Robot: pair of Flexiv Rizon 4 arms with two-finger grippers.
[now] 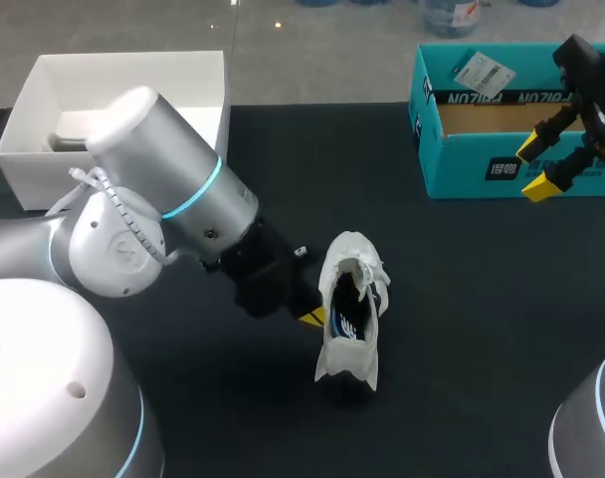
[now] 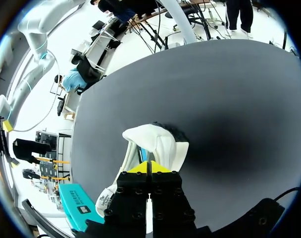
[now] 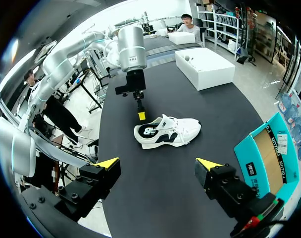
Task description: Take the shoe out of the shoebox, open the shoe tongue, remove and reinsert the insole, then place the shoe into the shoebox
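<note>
Dark tabletop (image 1: 462, 299) carries all items.

1. Shoe. The white shoe (image 1: 354, 261) with dark side markings stands on its sole near the middle of the tabletop, well apart from both boxes. Its opening faces up, and the dark interior shows in the head view.

2. Shoebox. The teal shoebox (image 1: 462, 174) sits at the far right of the tabletop. Its top is open and the brown inner floor shows. No shoe is in it.

3. White box. A white open-topped box (image 1: 24, 174) sits at the far left corner, partly hidden behind the left arm.

4. Left tool. The left tool (image 1: 310, 317) is at the side of the shoe, level with the opening. In the left wrist view the two fingers are clenched, with almost no gap between them. The yellow tips reach the rim of the shoe opening. Whether any shoe material is pinched between them cannot be told. The right wrist view shows the same tool pointing down onto the shoe's upper edge near the heel end.

5. Right tool. The right tool (image 1: 534, 167) hangs over the front wall of the shoebox, well apart from the shoe. It is released: the fingers stand wide apart with nothing between them.
</note>
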